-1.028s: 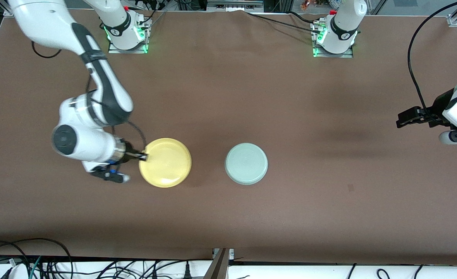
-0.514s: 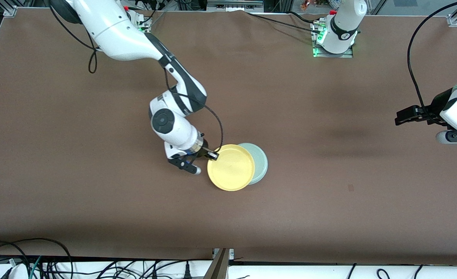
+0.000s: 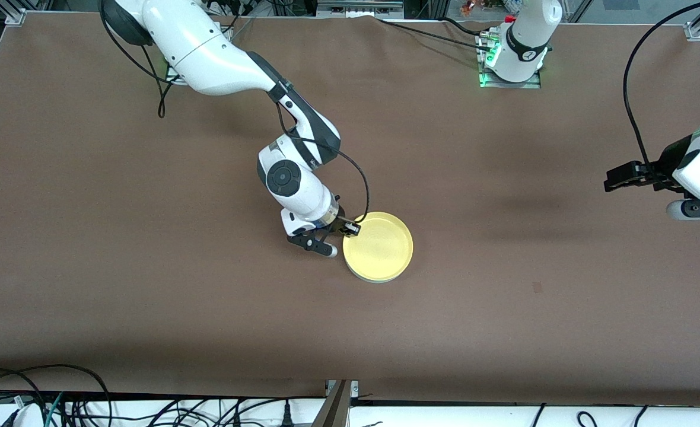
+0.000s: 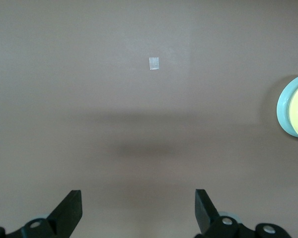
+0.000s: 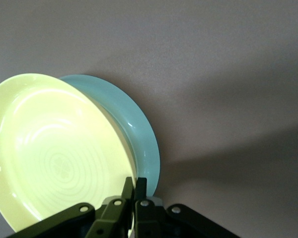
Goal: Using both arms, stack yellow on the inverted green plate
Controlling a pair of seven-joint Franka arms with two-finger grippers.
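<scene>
Yellow (image 3: pixel 379 248) sits rim-up on green plate (image 5: pixel 139 134), right tool (image 3: pixel 352 229) pinching its rim.

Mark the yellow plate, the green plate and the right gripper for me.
yellow plate (image 3: pixel 379 245), front view, middle of its upper face.
green plate (image 5: pixel 139 131), right wrist view, rim showing beside the yellow plate.
right gripper (image 5: pixel 134 187), right wrist view, fingertips pinching the yellow plate's rim.

— Item: table (image 3: pixel 148 308). Surface?
— Brown covering, matte, with soft shadows and a small pale mark (image 3: pixel 537 287) toward the left arm's end.
— Beside the table's near edge?
— Black cables (image 3: pixel 59 403) on a white ledge.
</scene>
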